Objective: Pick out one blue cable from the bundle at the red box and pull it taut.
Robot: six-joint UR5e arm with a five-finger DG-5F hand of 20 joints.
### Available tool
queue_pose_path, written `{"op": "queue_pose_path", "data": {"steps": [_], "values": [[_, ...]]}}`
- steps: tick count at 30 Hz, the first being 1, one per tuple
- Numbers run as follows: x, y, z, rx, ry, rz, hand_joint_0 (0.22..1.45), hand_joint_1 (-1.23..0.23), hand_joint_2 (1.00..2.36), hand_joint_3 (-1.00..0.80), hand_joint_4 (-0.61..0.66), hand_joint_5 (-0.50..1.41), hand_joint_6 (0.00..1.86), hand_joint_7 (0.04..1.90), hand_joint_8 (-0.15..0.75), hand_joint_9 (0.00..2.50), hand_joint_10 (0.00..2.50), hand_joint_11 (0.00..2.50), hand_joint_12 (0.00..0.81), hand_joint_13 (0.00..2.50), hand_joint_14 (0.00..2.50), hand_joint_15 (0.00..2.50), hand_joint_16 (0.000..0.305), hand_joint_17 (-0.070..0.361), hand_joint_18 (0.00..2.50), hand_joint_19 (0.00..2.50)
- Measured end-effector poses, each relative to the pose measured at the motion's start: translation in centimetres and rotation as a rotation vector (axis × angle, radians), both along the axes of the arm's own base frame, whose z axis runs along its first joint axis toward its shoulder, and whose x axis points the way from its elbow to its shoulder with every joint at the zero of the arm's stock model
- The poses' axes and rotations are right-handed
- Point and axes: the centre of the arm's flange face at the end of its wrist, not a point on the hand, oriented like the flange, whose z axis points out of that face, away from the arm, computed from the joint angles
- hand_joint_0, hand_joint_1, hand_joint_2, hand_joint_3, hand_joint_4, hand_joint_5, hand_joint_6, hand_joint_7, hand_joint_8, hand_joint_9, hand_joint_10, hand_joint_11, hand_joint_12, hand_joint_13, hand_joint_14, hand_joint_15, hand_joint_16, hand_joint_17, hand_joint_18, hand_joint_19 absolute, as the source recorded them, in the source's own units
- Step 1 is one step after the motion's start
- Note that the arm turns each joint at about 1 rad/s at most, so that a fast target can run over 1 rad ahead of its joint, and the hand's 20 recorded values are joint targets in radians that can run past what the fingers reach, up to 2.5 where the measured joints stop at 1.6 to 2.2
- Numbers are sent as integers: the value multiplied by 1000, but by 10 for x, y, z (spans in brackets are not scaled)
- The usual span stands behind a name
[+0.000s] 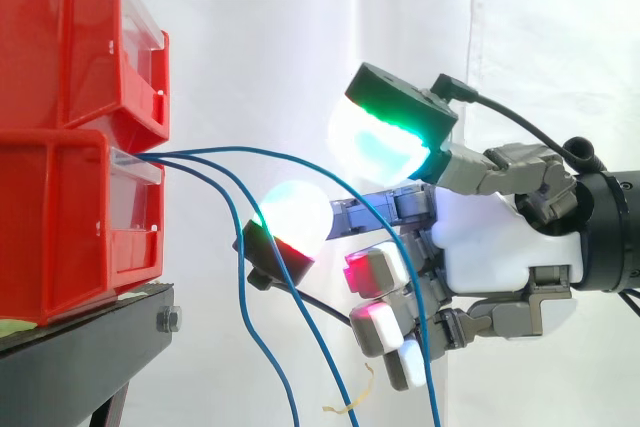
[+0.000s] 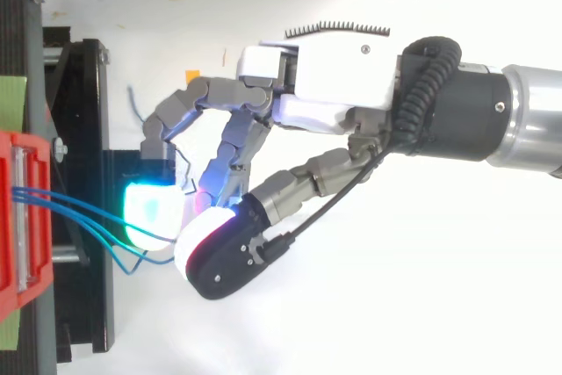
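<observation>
Several thin blue cables point(image 1: 280, 154) come out between two stacked red bins point(image 1: 60, 217) at the left and hang down. My hand point(image 1: 490, 242) reaches in from the right. One glowing green-white fingertip point(image 1: 385, 137) sits above the topmost cable and a white-red one point(image 1: 295, 217) below it, with a gap between them. That cable arcs through the gap and drops in front of the palm; a second cable crosses the lower pad. In the top view the cables point(image 2: 88, 212) run from the red bin point(image 2: 13, 217) to the pads of the hand point(image 2: 334, 85). Nothing is pinched.
The bins stand on a black stand point(image 1: 90, 347) whose frame point(image 2: 88, 129) juts toward the hand. A white curtain hangs behind. A small yellowish scrap point(image 1: 350, 402) dangles below the hand.
</observation>
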Motion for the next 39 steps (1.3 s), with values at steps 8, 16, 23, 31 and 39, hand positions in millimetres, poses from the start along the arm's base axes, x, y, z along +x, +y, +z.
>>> {"op": "queue_pose_path", "data": {"steps": [8,16,23,31,39], "values": [[0,0,0,0,0,-1,667,-794,1008,-410,-9,-180,908,807,261,1184,20,845,368,1140,24,648,50,112,1024,665],[0,1,0,0,0,-1,629,-743,1017,-261,-37,-164,922,860,273,1237,21,829,376,1193,22,654,51,116,1041,687],[0,2,0,0,0,-1,623,-727,1018,-218,-34,-155,923,891,277,1257,22,829,381,1201,24,664,53,119,1044,706],[0,2,0,0,1,0,608,-687,1017,-239,4,-131,920,958,294,1300,21,817,399,1218,24,663,55,125,1065,710],[0,2,0,0,1,2,597,-624,1013,-215,10,-115,925,979,320,1341,21,795,427,1248,21,650,62,140,1110,695]]}}
